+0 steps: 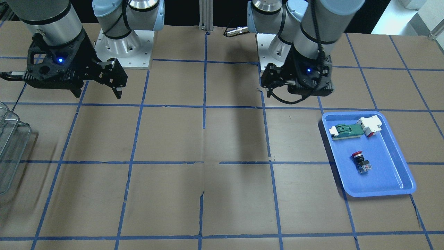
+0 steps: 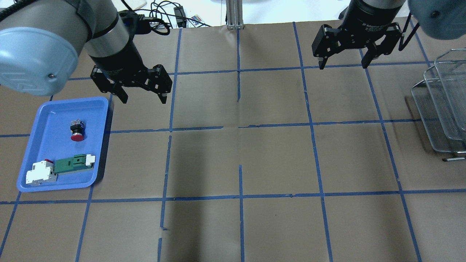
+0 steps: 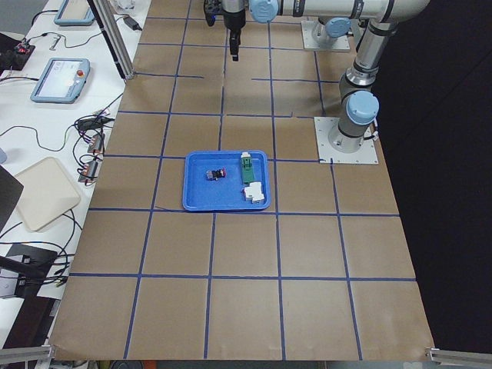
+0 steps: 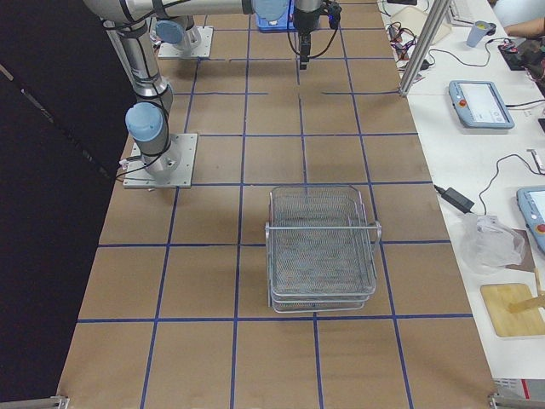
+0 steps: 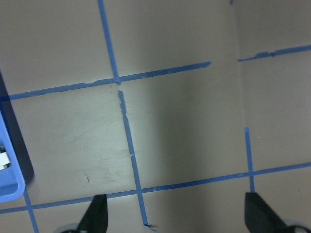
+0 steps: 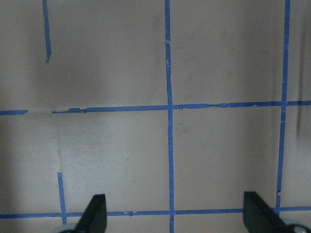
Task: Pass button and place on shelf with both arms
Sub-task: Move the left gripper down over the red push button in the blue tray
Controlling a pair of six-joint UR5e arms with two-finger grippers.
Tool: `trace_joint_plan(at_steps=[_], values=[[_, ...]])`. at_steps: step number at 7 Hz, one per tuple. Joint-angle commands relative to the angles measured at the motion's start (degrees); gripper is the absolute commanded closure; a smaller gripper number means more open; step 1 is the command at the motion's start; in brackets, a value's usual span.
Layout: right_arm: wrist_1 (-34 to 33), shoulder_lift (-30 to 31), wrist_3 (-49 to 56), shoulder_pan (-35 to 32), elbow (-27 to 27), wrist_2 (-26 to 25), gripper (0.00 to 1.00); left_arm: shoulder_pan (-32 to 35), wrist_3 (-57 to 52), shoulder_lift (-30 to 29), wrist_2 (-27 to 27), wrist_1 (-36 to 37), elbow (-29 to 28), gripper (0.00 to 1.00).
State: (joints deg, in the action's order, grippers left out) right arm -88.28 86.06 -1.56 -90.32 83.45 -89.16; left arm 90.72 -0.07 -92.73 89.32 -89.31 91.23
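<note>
My left arm's light-blue joint cap [image 2: 32, 54] is looming largest in the overhead view. Beyond it my left pincer [image 2: 144, 97] is hanging above the brown paper-covered tabletop [image 2: 236, 160], its jaws spread wide and gripping nothing. It is hovering just beside the far corner of the shallow blue plastic tray [image 2: 47, 145]. The tiny push button with the red mushroom cap [image 2: 76, 131] is lying on its side in the far half of that tray, its cap pointing back toward me. At the tray's near end the green-and-white flat part [image 2: 72, 163] is resting against the white block with red [image 2: 40, 173]. My right pincer [image 2: 344, 64] is likewise hanging wide open over bare paper. The silvery wire-mesh shelf [image 2: 433, 120] is standing near it at the tabletop's right end, well apart from the tray.
</note>
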Motion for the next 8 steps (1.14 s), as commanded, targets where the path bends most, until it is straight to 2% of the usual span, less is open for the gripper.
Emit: trace_joint_plan(at_steps=[1, 2, 3, 5, 6, 8], values=[[0.0, 0.0, 0.1, -0.2, 0.0, 0.2, 0.00, -8.8, 0.0, -2.8, 0.5, 1.9, 2.0, 0.00], [0.2, 0.0, 0.1, -0.2, 0.0, 0.1, 0.00, -14.2, -0.9, -4.4, 0.4, 5.9, 4.8, 0.00], [0.3, -0.4, 0.1, -0.2, 0.0, 0.0, 0.00, -18.6, -1.7, -6.9, 0.5, 14.8, 8.8, 0.00], [0.3, -0.3, 0.1, -0.2, 0.0, 0.2, 0.00, -24.9, -5.4, -10.5, 0.5, 23.2, 14.1, 0.00], [0.3, -0.4, 0.1, -0.2, 0.0, 0.2, 0.00, -27.3, -12.9, -13.0, 0.8, 27.2, 15.3, 0.00], [0.3, -0.3, 0.2, -0.2, 0.1, 0.2, 0.00, -32.0, -17.5, -17.4, 0.8, 32.1, 15.6, 0.00]])
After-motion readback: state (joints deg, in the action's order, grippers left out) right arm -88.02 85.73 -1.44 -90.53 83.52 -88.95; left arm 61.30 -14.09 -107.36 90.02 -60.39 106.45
